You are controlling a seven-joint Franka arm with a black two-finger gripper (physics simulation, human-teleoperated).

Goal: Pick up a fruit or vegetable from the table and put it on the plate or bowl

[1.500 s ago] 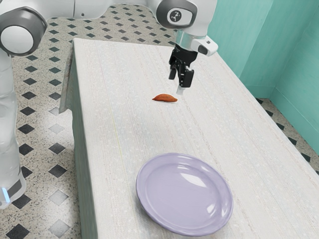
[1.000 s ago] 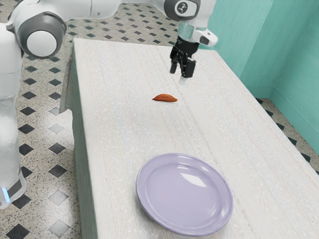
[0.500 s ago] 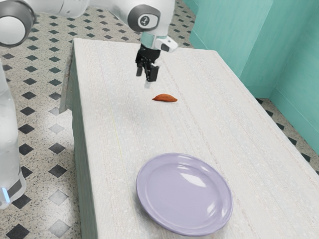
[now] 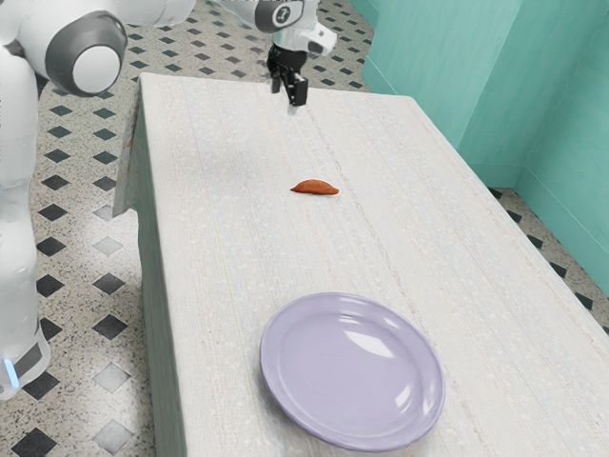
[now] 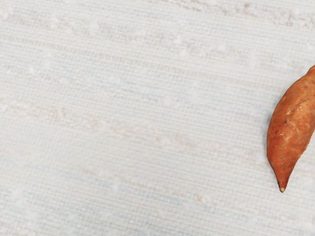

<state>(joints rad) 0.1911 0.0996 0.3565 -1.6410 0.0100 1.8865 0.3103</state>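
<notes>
A small orange-brown sweet potato [image 4: 314,188] lies on the pale cloth-covered table [image 4: 428,238], near its middle. In the wrist view the sweet potato [image 5: 290,128] shows its pointed end on the bare cloth. A lavender plate [image 4: 352,369] sits nearer the front of the table, with nothing on it. My gripper [image 4: 288,99] hangs above the far end of the table, well beyond the sweet potato and apart from it. Its fingers stand open and hold nothing.
The table's left edge [image 4: 143,219] drops to a checkered floor. Teal walls [image 4: 495,67] stand along the exterior view's right. Bare cloth stretches between the sweet potato and the plate.
My hand has risen from just right of the sweet potato and swung to the exterior view's left and toward the table's far end. The sweet potato and plate have not moved.
</notes>
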